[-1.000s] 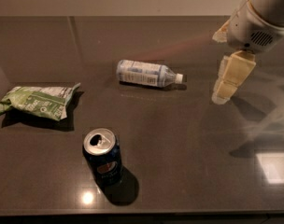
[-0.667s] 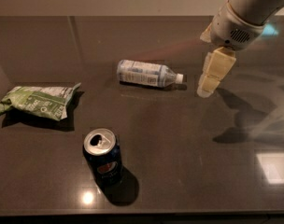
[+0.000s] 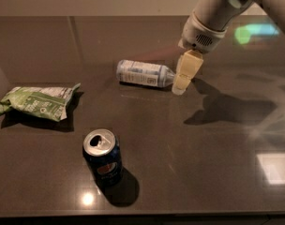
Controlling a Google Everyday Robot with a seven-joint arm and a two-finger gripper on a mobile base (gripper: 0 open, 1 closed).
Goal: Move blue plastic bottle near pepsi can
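The blue plastic bottle (image 3: pixel 145 73) lies on its side in the middle of the dark table, cap pointing right. The pepsi can (image 3: pixel 103 157) stands upright near the front, well below and left of the bottle, its top opened. My gripper (image 3: pixel 183 78) hangs from the arm at the upper right, its cream fingers (image 3: pixel 185 71) pointing down right at the bottle's cap end and hiding the cap.
A green crinkled snack bag (image 3: pixel 37 103) lies at the left of the table. The dark glossy table (image 3: pixel 217 163) shows light reflections at the right and front. Its front edge runs along the bottom.
My gripper has moved left and down, from the table's right side to the bottle's cap end. The bottle, can and bag have not moved.
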